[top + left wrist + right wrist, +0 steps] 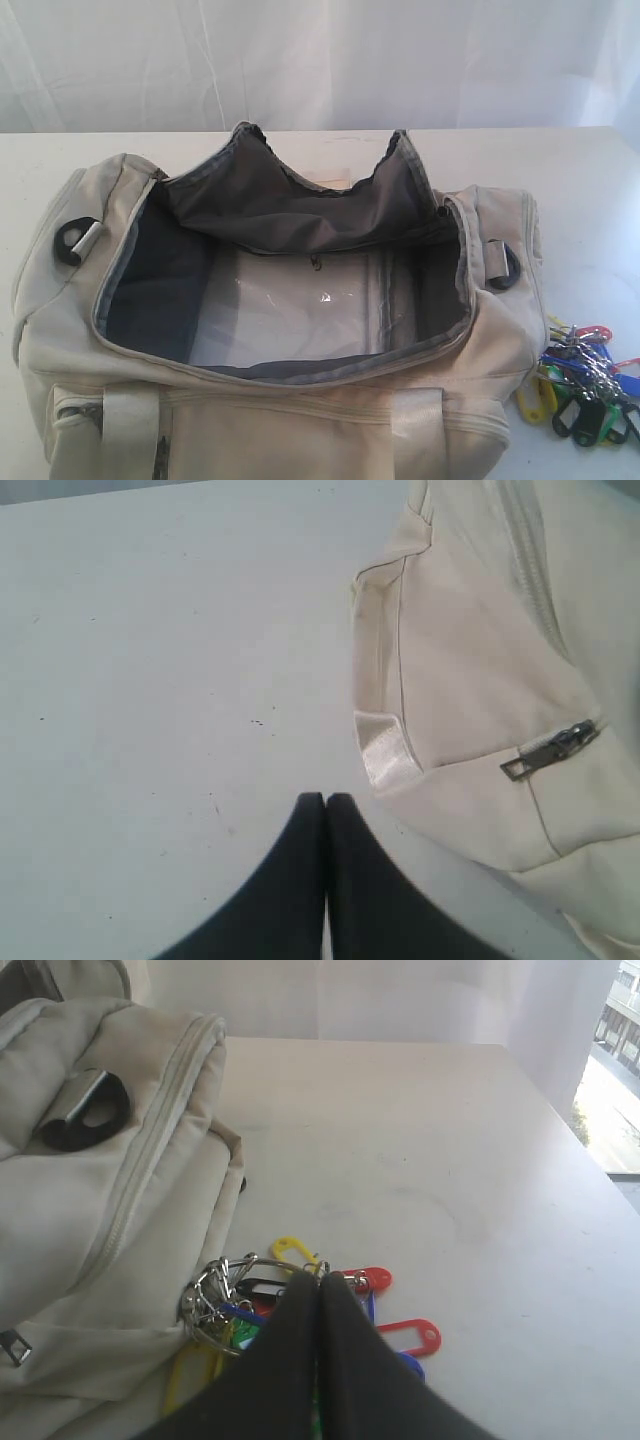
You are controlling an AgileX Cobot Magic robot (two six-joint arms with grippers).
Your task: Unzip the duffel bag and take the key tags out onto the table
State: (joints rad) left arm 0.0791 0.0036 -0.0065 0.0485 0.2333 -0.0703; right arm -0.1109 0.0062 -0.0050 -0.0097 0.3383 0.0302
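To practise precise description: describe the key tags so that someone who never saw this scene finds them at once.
Find the big cream duffel bag lying open on the white table. On the table beside the bag's right end, in the exterior view, lie the key tags. They alone are colourful: small green, blue, red, yellow and black plastic tags bunched on metal rings.

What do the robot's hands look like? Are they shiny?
Not shiny. The left gripper and the right gripper look alike: two smooth, dull black fingers each, wide at the base and narrowing to rounded tips. No cables or writing show, and the arms are out of view.
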